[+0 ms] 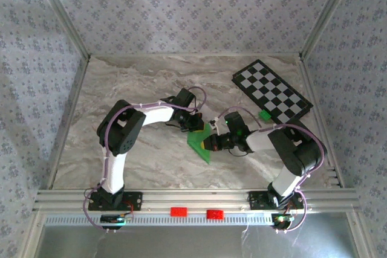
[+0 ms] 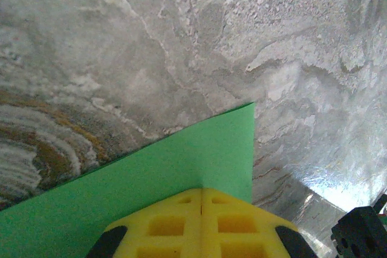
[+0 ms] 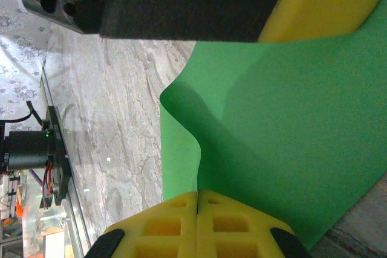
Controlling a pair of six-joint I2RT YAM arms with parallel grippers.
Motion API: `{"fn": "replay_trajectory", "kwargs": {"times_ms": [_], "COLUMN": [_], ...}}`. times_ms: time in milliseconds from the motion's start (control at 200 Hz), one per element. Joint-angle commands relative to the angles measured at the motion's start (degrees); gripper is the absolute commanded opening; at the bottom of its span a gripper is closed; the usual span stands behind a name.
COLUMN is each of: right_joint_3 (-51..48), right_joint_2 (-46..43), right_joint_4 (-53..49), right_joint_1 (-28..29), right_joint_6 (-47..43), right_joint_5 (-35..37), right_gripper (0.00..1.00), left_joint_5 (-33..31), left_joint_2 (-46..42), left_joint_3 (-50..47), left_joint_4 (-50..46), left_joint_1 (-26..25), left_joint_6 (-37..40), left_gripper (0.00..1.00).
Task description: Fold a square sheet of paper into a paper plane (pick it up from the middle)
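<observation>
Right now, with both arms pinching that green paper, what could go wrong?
The left fingers and right fingers are both shut on the green paper; pulling apart might tear it. The paper bulges between them, so a stray crease could form. The left fingers hold near its edge and might slip.

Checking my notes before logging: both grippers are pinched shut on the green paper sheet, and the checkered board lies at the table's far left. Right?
Not quite: the top view shows the checkered board at the far right of the table. The left gripper and right gripper are pinched shut on the green paper sheet.
</observation>
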Motion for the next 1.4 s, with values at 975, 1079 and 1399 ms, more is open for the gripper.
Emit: {"fn": "replay_trajectory", "kwargs": {"times_ms": [975,1079,1399], "right_joint_3": [1.99,1.90,0.68], "right_joint_2": [4.41,4.58,5.61], "right_joint_4": [-2.93,-3.24,-1.77], "right_joint_1": [-0.34,-0.34,-0.36], "right_joint_6": [-2.85,-2.98,-2.41], "right_joint_5": [0.36,0.54,1.37], "right_gripper": [0.00,0.00,0.00], "left_joint_5": [-1.20,-1.53,-3.28], "left_joint_2": [2.21,1.94,-0.35], "left_joint_3": [-0.03,0.35,5.62], "left_joint_4": [-1.68,-1.79,-4.62], "left_joint_1": [-0.74,-0.72,-0.29], "left_joint_6": [0.49,0.66,1.44], "left_gripper": [0.00,0.00,0.08]}}
